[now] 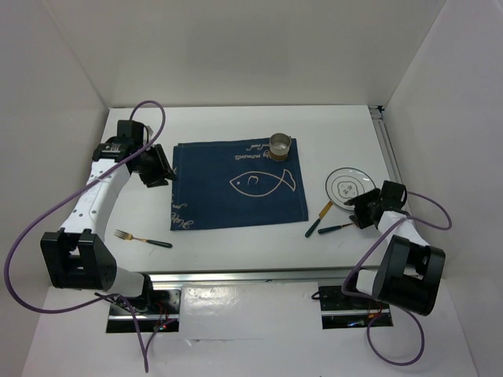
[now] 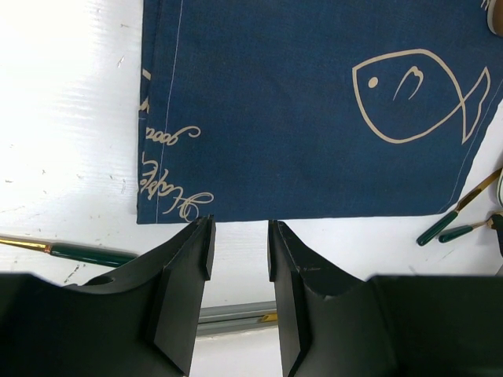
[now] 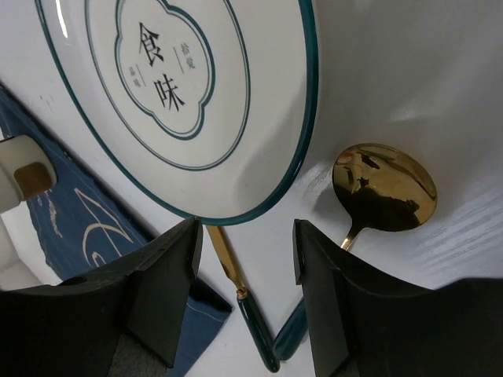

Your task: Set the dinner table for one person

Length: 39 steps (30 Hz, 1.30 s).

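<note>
Looking through the left wrist camera first, I see the left gripper (image 2: 240,228) with its jaws a narrow gap apart and nothing between them. It hangs over bare white desk (image 2: 71,118), just off the left edge of the dark blue mat (image 2: 314,110). That view reads the cream fish outline and script on the cloth clearly. It also catches the green handle of the fork (image 2: 78,253) at the left of the frame.

The right gripper (image 3: 247,232) is also parted, wider, and holds nothing. Its wrist camera looks close onto the near rim of the white plate (image 3: 236,78), showing its teal edge and printed characters. The gold blade of the knife (image 3: 228,259) runs up to that rim between the fingers. I cannot tell whether the blade passes under the rim. The gold bowl of the spoon (image 3: 385,184) lies just right of the rim.

Only the top camera gives me the whole layout. The mat lies mid-desk, with a cup (image 1: 280,145) on its far edge. The plate sits on the desk right of the mat, and the knife and spoon lie just near of the plate. The fork lies alone at the near left.

That view also shows the left arm stretched up the left side with its wrist turned toward the mat's left edge. The right arm is folded short, with its gripper at the plate's near edge.
</note>
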{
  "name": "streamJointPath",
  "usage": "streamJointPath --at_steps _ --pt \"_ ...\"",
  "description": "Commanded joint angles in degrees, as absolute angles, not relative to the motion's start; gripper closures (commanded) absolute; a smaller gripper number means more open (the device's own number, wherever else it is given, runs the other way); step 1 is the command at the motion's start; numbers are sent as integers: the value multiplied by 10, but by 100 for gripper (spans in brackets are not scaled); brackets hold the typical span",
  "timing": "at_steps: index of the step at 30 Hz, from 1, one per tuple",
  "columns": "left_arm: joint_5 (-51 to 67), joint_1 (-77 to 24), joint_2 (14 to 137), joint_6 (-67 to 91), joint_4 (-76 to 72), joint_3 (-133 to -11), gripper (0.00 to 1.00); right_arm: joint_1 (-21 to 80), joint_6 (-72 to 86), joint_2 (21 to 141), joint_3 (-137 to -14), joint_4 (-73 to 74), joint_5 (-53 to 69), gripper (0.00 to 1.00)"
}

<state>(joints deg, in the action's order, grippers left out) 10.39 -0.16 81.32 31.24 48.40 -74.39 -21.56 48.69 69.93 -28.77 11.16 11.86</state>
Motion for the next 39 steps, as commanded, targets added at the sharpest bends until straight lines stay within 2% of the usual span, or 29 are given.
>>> streamJointPath --at_steps 1,11,19,23,26,31,36,39 --pt "109 -4 814 298 477 -759 50 -219 509 713 -287 84 149 39" --pt "109 -4 814 298 477 -765 50 -219 543 769 -267 5 156 39" --pt "109 -4 814 298 477 -765 50 -219 638 793 -237 -54 138 39" --pt "104 -4 819 298 483 -765 50 -219 671 798 -231 -68 114 44" --pt "104 -4 824 293 488 -771 50 -219 697 798 -221 -68 92 58" --pt "104 -4 824 293 488 -771 50 -219 743 749 -189 -82 65 63" --pt "104 -4 824 287 493 -776 50 -219 757 715 -184 -77 59 100" --pt "104 -4 824 287 493 -781 50 -219 757 671 -206 -44 72 100"
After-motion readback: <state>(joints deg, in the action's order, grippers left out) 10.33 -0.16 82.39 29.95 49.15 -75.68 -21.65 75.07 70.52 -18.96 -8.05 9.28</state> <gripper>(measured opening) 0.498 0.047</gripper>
